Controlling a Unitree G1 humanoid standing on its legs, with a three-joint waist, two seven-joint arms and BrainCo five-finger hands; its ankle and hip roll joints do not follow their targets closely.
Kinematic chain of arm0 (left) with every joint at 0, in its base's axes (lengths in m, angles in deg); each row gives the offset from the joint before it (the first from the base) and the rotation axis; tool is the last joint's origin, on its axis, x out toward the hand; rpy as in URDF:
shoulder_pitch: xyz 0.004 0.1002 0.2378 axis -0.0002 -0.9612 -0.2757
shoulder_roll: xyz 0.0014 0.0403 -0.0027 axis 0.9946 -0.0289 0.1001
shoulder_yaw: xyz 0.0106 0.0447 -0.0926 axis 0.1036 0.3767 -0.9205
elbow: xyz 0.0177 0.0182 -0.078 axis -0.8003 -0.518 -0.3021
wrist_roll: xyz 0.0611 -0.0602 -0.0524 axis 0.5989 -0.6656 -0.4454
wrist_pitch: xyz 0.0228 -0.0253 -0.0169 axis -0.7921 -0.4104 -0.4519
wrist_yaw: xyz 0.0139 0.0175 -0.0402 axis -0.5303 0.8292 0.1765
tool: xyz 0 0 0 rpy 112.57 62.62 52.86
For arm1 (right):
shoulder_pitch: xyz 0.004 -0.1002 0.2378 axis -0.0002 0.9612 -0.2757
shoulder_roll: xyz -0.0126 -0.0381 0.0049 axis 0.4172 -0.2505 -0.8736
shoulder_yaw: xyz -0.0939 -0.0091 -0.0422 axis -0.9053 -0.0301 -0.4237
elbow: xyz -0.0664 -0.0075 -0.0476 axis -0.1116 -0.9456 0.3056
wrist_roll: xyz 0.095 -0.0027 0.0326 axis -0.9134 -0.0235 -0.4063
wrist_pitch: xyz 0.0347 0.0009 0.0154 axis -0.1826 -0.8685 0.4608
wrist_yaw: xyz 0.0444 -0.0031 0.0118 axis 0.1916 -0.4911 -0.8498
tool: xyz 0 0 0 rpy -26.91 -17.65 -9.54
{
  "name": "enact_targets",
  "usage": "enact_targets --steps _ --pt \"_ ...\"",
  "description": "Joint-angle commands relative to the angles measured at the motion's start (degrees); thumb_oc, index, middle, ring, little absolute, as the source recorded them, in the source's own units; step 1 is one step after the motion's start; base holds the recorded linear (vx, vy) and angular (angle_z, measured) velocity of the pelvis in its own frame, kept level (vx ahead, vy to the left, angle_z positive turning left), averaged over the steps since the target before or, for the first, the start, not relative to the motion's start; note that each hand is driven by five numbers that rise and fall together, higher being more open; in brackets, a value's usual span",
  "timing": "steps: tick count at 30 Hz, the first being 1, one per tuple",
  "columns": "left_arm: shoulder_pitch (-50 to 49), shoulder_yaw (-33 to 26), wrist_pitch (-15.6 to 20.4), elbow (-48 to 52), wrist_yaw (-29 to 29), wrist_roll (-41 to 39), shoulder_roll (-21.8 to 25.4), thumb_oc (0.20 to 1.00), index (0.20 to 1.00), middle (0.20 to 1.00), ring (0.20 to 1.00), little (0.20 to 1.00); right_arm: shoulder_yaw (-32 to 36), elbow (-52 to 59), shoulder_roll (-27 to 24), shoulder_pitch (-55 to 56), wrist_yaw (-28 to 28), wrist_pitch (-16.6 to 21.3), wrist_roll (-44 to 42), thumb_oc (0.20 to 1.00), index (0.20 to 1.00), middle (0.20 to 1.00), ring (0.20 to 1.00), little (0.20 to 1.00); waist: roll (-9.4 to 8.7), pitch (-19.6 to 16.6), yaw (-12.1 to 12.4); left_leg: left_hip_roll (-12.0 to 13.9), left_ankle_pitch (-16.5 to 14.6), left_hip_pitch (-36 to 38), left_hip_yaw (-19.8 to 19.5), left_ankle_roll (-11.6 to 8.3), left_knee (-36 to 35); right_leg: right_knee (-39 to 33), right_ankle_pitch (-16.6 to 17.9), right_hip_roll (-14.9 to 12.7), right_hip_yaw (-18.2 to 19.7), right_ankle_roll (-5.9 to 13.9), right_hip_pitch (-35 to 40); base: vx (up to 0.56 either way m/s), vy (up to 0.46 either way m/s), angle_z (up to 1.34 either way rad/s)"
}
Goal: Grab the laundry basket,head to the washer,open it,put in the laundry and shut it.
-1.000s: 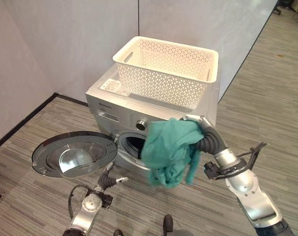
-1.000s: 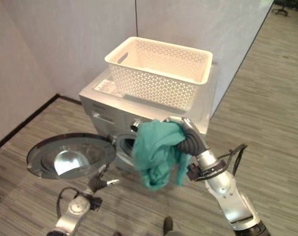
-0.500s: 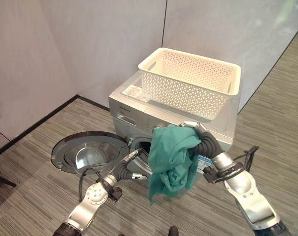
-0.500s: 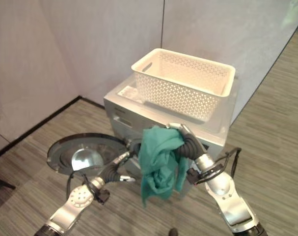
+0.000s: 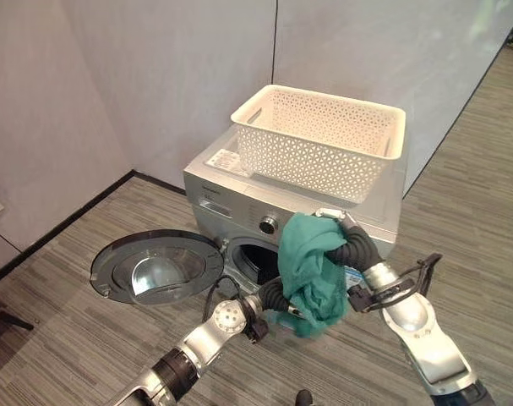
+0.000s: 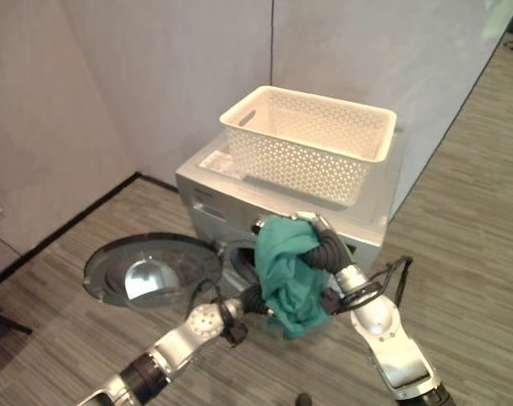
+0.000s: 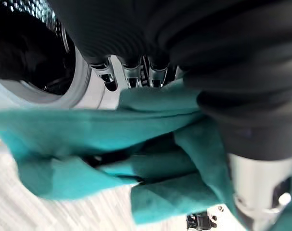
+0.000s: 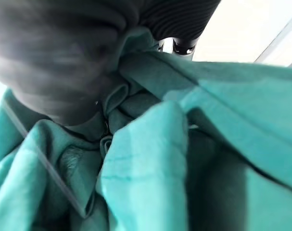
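Cloth (image 5: 309,271), teal, bunched and hung from right robot hand (image 5: 345,233) before washer (image 5: 239,203), just right of drum opening (image 5: 254,258). Right fingers curled round its upper folds, as seen in right wrist view. Left robot hand (image 5: 273,296) reached in low against cloth's lower edge; fingers (image 7: 107,77) pressed to fabric in left wrist view, open, not yet clasping it. Door (image 5: 155,266) swung wide open to left, near floor (image 5: 62,330). Basket (image 5: 319,139), white, sat atop washer, well above cloth.
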Motion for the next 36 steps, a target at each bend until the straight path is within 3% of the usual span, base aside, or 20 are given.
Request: enact_targets --steps 1,7,10,15,23,24,25,27,29,30,31,36 --pt "7.7 3.4 0.0 -3.3 -0.6 -3.0 -3.2 1.000 1.000 1.000 1.000 1.000 0.8 2.4 2.7 -5.2 3.5 1.7 0.7 0.200 0.200 0.200 0.200 0.200 -1.75 0.1 -0.1 -1.6 -2.8 -3.9 1.1 1.90 2.8 5.7 -12.6 -0.5 -0.5 0.18 4.9 -0.02 0.000 0.16" --pt "10.1 5.5 0.5 -0.9 -2.4 -9.2 -3.3 1.000 1.000 1.000 1.000 1.000 0.6 1.7 3.4 -5.3 5.7 1.4 -0.3 0.200 0.200 0.200 0.200 0.200 -0.97 0.1 -0.4 -2.0 -2.3 -3.4 0.9 1.97 1.5 5.8 -12.4 -0.6 -1.0 0.28 4.7 -0.01 0.002 0.06" --pt "7.8 4.1 2.5 3.4 -4.2 -16.2 -1.4 1.000 1.000 1.000 1.000 1.000 0.7 1.6 3.7 -4.5 6.6 1.9 -1.5 0.200 0.200 0.200 0.200 0.200 -0.75 0.1 -0.2 -2.1 -2.2 -3.0 0.9 1.91 1.2 5.8 -12.3 -0.7 -1.3 0.26 4.8 0.00 0.000 0.00" --pt "5.6 3.9 4.0 4.5 -4.3 -17.5 -0.4 1.000 1.000 1.000 1.000 1.000 0.2 1.4 3.8 -3.1 6.8 2.9 -2.6 0.200 0.200 0.200 0.200 0.200 -1.14 0.1 -0.2 -2.1 -2.4 -2.7 0.9 1.84 1.2 5.7 -12.3 -0.7 -1.4 0.19 5.0 0.00 0.000 0.00" --pt "8.1 9.2 7.3 -5.1 -7.7 -8.1 -7.4 1.000 1.000 1.000 1.000 1.000 -5.8 -1.4 6.0 -3.4 8.4 4.5 -9.2 0.200 0.200 0.200 0.200 0.200 -1.88 0.4 -0.6 -2.3 -1.8 -2.9 0.7 1.71 0.3 6.0 -12.5 -0.6 -2.1 -0.05 4.6 0.00 -0.001 0.10" --pt "7.7 9.3 7.4 -6.2 -9.3 -9.1 -8.5 0.909 0.909 0.909 0.909 0.909 -8.0 -2.4 6.8 -4.4 8.5 4.5 -11.5 0.200 0.200 0.200 0.200 0.200 -1.92 0.8 -0.3 -2.3 -1.7 -3.0 0.6 1.74 0.0 6.1 -12.4 -0.7 -2.2 -0.05 4.1 0.00 0.000 0.00" --pt "7.5 9.1 7.4 -6.5 -10.3 -10.3 -8.9 1.000 1.000 1.000 1.000 1.000 -9.3 -2.8 7.3 -4.9 8.8 4.4 -12.5 0.200 0.200 0.200 0.200 0.200 -1.95 1.0 -0.3 -2.4 -1.8 -2.8 0.7 1.73 0.0 6.3 -12.6 -0.9 -2.2 0.02 4.1 -0.03 0.015 0.01" --pt "7.4 7.9 7.8 -7.7 -13.7 -13.7 -10.1 1.000 1.000 1.000 1.000 1.000 -12.0 -3.6 8.4 -6.1 9.5 4.5 -15.4 0.200 0.200 0.200 0.200 0.200 -2.05 1.1 0.1 -2.5 -1.4 -3.3 0.6 1.77 -0.2 6.1 -12.1 -0.9 -2.4 0.01 3.6 -0.02 0.006 0.01" --pt "7.9 7.1 8.4 -8.5 -16.0 -15.8 -11.0 0.595 0.595 0.595 0.595 0.595 -14.3 -4.4 8.7 -7.5 10.1 4.6 -16.2 0.200 0.200 0.200 0.200 0.200 -2.10 1.4 0.2 -2.5 -1.2 -3.7 0.6 1.78 -0.4 6.0 -11.9 -0.9 -2.4 0.04 3.3 -0.04 0.016 0.03" --pt "8.4 5.7 9.2 -8.7 -18.3 -16.6 -11.1 0.445 0.445 0.445 0.445 0.445 -16.1 -5.2 8.6 -8.7 10.4 4.7 -17.0 0.200 0.200 0.200 0.200 0.200 -2.22 1.6 0.3 -2.6 -1.1 -3.9 0.7 1.79 -0.6 6.2 -11.6 -1.0 -2.2 0.11 2.6 -0.04 0.018 0.04" --pt "8.5 5.0 9.8 -8.8 -19.2 -16.7 -11.1 0.200 0.200 0.200 0.200 0.200 -16.8 -5.5 8.5 -9.1 10.5 4.8 -17.2 0.200 0.200 0.200 0.200 0.200 -2.24 1.7 0.3 -2.6 -1.0 -4.0 0.9 1.79 -0.8 6.4 -11.5 -1.1 -2.0 0.17 2.3 -0.04 0.027 0.02" --pt "7.6 1.7 11.1 -7.8 -22.8 -17.7 -9.8 0.200 0.200 0.200 0.200 0.200 -17.6 -6.1 7.2 -9.1 11.8 4.8 -16.7 0.200 0.200 0.200 0.200 0.200 -2.46 2.0 0.2 -2.6 -1.2 -4.3 1.5 1.81 -0.9 7.5 -11.4 -1.4 -1.4 0.42 1.1 -0.01 0.017 -0.05"
